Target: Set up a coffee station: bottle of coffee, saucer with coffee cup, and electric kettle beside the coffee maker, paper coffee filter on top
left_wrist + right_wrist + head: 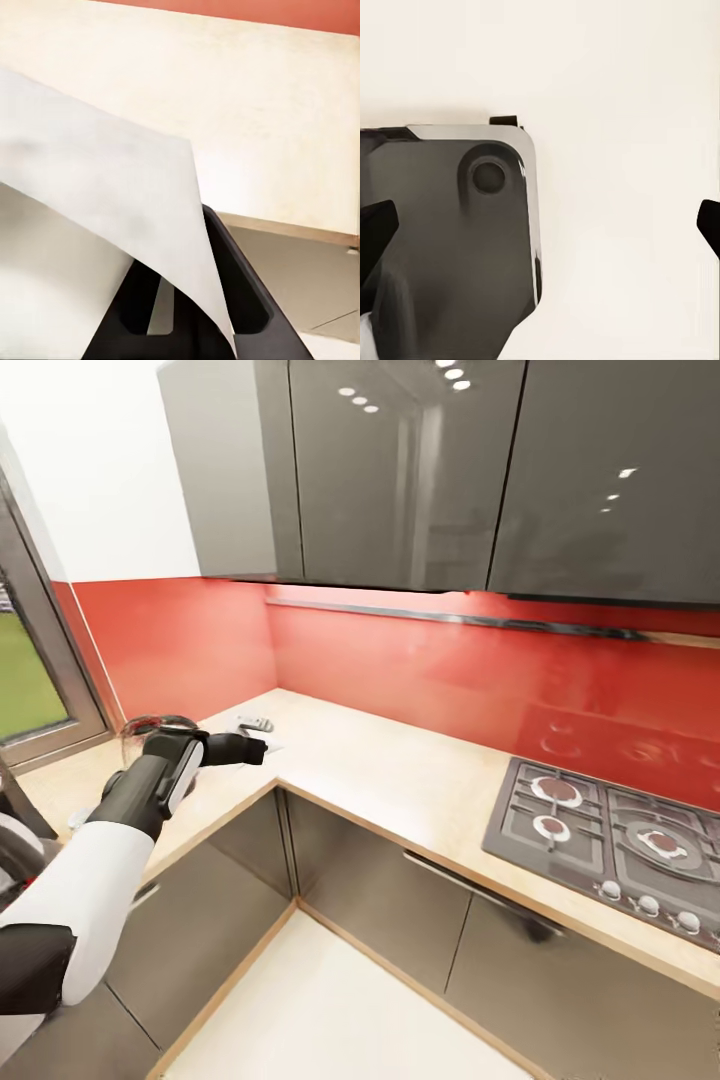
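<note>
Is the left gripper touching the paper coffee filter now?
Touching. In the left wrist view the white paper coffee filter runs down between the dark fingers of the left gripper and is held there.

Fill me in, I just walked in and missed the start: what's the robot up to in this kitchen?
It's setting up a coffee station. The left gripper is stretched out over the corner of the countertop, and its wrist view shows a white paper coffee filter pinched between its fingers. A dark rounded object sits on the counter just behind that arm; I can't tell what it is. The right gripper hangs open above a pale floor beside what seems a dark part of the robot. The gas hob sits unused at the right.
</note>
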You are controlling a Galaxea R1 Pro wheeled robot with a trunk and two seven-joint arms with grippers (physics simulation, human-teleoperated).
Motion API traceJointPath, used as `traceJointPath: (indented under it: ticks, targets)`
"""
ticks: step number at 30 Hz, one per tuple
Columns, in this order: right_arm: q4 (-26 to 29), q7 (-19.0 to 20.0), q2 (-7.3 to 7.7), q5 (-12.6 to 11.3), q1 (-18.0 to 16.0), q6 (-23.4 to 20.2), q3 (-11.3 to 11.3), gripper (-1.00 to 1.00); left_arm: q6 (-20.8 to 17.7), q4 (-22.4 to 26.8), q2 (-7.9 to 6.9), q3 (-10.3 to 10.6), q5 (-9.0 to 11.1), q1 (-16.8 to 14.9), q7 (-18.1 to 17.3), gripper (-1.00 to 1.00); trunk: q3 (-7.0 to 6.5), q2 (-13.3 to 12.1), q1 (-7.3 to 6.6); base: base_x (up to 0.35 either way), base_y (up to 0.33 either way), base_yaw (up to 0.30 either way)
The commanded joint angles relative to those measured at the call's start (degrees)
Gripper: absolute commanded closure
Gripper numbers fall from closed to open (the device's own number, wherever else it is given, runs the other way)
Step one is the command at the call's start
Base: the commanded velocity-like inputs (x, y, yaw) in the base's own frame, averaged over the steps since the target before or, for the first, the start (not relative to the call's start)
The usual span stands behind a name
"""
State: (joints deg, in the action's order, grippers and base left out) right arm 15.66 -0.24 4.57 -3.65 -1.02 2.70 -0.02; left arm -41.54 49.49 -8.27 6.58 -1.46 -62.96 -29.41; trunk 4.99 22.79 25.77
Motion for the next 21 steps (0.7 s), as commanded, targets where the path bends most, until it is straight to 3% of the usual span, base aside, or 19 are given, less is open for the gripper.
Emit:
traceJointPath:
  ticks: [1,8,15,16,21]
  targets:
    - [0.0,0.0,0.00,-0.4,0.0,0.2,0.0,-1.00,-0.2,0.0,-0.02,0.1,-0.2,-0.1,-0.2,1.00,0.12,0.1,0.01,-0.268,-0.187,0.243]
    - [0.0,0.0,0.00,-0.4,0.0,0.2,0.0,-1.00,-0.3,0.1,-0.40,0.0,-0.2,-0.2,-0.3,1.00,0.01,0.1,0.01,-0.169,-0.083,0.215]
    - [0.0,0.1,0.00,-0.4,0.0,0.2,0.0,-1.00,-0.9,0.1,-0.61,-0.2,0.0,-1.0,-0.6,1.00,0.01,0.1,0.01,-0.008,-0.003,0.018]
    - [0.0,0.0,-0.06,-0.4,0.0,0.2,0.0,-1.00,-5.2,0.5,-0.71,-0.2,0.3,-3.9,-1.0,1.00,0.01,0.1,0.01,0.000,0.000,0.000]
    - [-0.1,0.0,-0.25,-0.3,0.0,0.2,0.2,-1.00,-12.8,2.0,-1.20,-0.3,0.0,-10.6,-6.3,1.00,0.01,0.1,0.01,0.000,0.000,0.000]
